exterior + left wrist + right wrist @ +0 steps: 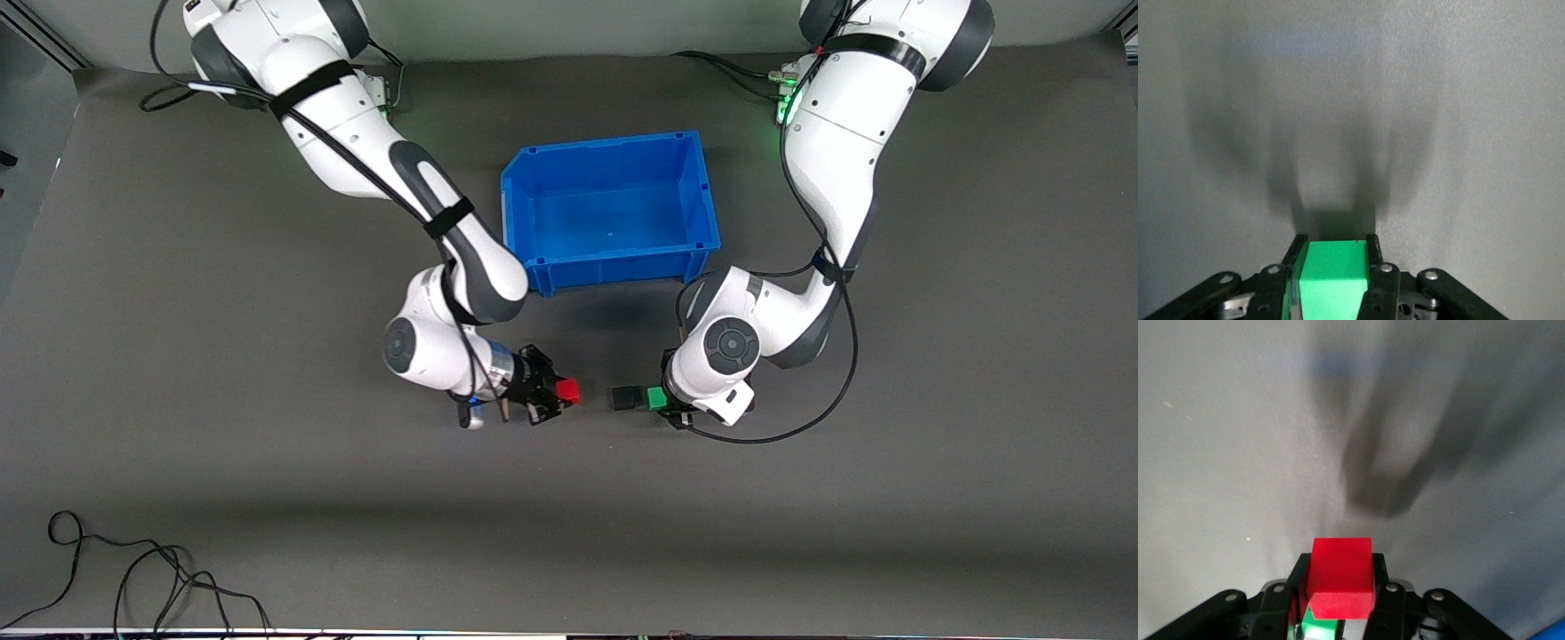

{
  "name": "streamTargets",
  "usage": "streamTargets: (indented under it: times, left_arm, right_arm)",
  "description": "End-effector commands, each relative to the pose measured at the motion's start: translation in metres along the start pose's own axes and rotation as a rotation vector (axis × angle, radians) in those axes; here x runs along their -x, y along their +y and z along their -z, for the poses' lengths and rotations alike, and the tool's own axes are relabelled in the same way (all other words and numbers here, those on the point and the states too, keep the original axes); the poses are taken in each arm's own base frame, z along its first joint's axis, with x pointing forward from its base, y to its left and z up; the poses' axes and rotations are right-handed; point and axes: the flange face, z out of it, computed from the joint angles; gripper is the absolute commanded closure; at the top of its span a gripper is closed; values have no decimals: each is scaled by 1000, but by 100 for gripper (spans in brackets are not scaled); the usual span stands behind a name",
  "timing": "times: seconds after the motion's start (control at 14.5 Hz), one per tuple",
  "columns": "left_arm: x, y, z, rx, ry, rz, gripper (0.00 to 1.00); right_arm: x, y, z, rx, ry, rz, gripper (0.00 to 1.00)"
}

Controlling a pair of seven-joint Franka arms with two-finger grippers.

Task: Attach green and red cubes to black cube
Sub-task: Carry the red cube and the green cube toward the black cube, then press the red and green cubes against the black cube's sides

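Left gripper [665,404] fingers clamp the green cube [656,398] just short of the black cube [625,397] mid-worktop, while right gripper [553,397] fingers pinch the red cube [567,391] ready to join.

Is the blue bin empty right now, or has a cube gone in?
Empty. The front view shows the blue bin's bare floor; the red cube, green cube and black cube are all outside it.

Black cube [624,397] not quite touching green cube [656,397]

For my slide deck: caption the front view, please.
Right gripper holds red cube, left gripper green cube beside black cube.
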Motion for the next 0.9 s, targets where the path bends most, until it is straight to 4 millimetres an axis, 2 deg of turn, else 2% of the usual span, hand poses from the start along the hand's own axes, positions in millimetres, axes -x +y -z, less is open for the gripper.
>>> streamTargets:
  times: [0.0,0.14,0.28,0.42,0.62,0.83]
  left_arm:
    - [13,-2,1,9,-1,26,96]
    - [19,-3,1,32,-20,23,96]
    - [23,-6,-2,32,-18,12,94]
    - [27,-9,-2,33,-16,3,93]
    - [25,-10,-7,30,-6,-5,91]
    - [30,-13,-8,30,-5,-24,90]
  right_arm:
    - [8,-6,-21,-32,33,48,76]
    - [15,-5,-34,-31,35,73,76]
    - [14,-4,-41,-28,38,78,76]
    - [16,-5,-41,-41,48,91,76]
    - [27,2,-54,-86,63,102,76]
    - [29,4,-57,-102,64,99,77]
